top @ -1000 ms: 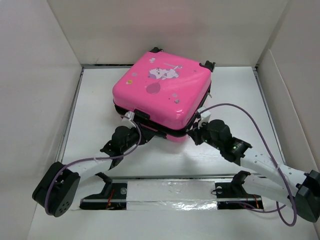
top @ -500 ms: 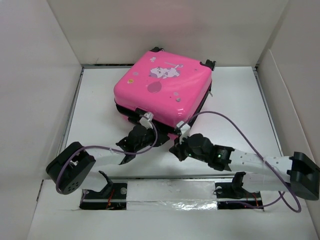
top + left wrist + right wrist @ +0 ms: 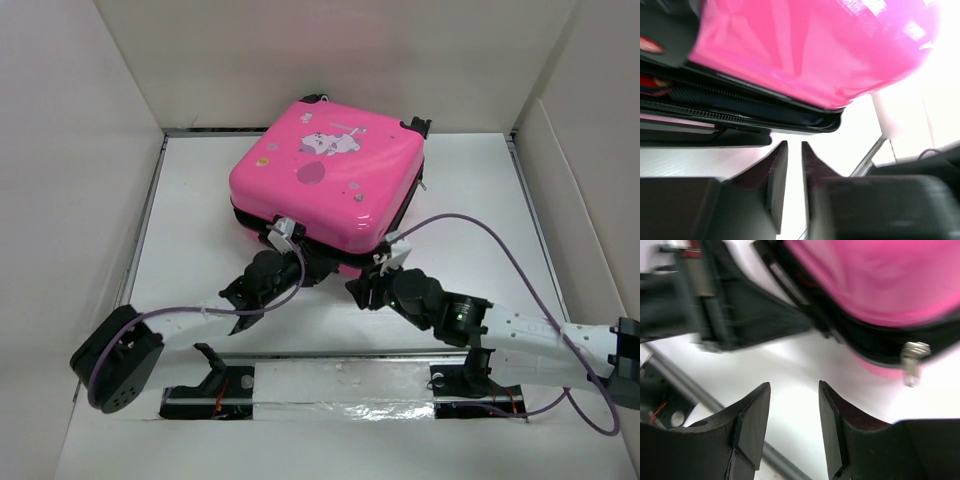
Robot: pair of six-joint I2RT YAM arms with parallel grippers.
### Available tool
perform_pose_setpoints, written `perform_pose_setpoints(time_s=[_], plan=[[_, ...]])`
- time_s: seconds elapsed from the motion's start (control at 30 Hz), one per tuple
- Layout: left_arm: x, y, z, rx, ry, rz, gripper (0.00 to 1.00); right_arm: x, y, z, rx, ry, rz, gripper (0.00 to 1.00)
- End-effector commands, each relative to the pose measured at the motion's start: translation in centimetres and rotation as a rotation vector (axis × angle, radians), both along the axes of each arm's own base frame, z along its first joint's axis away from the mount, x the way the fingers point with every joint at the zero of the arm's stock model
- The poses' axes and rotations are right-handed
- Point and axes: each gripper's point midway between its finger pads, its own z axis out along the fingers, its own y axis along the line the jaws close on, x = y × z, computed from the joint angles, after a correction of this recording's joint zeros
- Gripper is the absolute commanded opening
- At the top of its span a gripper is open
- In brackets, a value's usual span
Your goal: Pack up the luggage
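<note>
left gripper [image 3: 794, 165]: nearly closed, empty | right gripper [image 3: 794, 412]: parted, empty

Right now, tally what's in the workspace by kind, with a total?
Suitcases: 1, the pink luggage, lid down, seam along its near edge not zipped.
Zipper pulls: 1, silver zipper pull at that seam.
Pincers: 2, left pincer nearly shut and empty, right pincer open and empty.
Total: 4

Luggage [image 3: 325, 178] is lying flat toward the rear centre of the table [image 3: 480, 200]. Left gripper [image 3: 283, 238] is sitting at its near-left edge. Right gripper [image 3: 385, 268] is sitting just before its near-right corner.
</note>
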Motion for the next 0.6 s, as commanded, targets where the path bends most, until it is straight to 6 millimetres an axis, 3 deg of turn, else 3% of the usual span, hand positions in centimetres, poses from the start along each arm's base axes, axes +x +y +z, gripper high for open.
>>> perform_pose_setpoints(time_s=[0.0,0.03,0.13,0.3,0.57], plan=[[0.1,1.8,1.5,-0.008,-0.049,0.061,0.17,1.5,-4.3,-1.5,-0.094,-0.004,-0.167,0.49],[-0.2,2.1,1.7,-0.004,-0.051,0.060,0.28,1.8,-4.8,-1.5,-0.103,-0.006,-0.176,0.49],[-0.9,3.3,1.7,0.022,-0.044,0.067,0.35,2.6,-6.0,-1.6,-0.142,-0.009,-0.167,0.48],[-0.5,6.1,0.7,0.057,-0.026,0.122,0.36,3.8,-6.7,-1.9,-0.207,-0.013,-0.104,0.53],[-0.1,6.2,0.6,0.054,-0.038,0.118,0.36,5.9,-6.0,-2.1,-0.304,-0.021,-0.070,0.54]])
